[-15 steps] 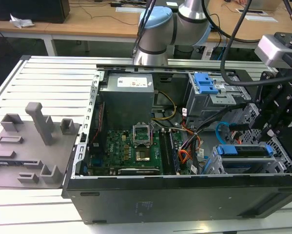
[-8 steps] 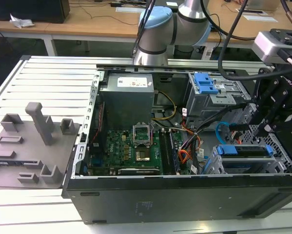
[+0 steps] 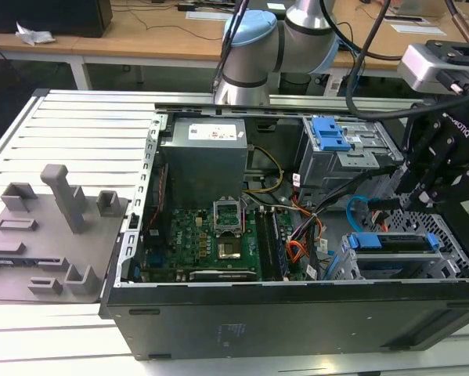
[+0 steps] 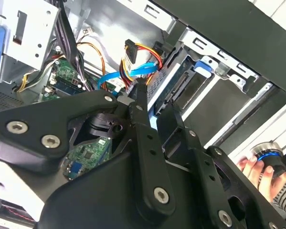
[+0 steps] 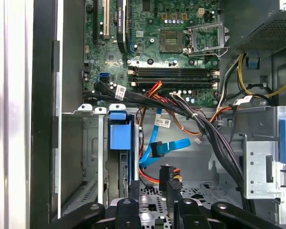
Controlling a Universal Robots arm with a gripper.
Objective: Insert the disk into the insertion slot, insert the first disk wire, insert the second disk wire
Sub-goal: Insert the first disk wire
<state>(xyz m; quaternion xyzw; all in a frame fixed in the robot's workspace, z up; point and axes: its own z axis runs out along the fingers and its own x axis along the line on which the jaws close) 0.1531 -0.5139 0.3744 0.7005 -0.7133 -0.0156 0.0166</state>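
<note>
Disk (image 3: 395, 241) sits in slot (image 3: 350, 268) — your gripper (image 5: 151, 186) hangs narrowly parted, empty, blue wire (image 5: 154, 138) just ahead — likely lining up.

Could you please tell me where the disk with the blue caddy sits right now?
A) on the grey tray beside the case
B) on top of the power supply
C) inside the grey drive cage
C: in the exterior view the disk sits between the metal walls of the insertion slot.
</note>
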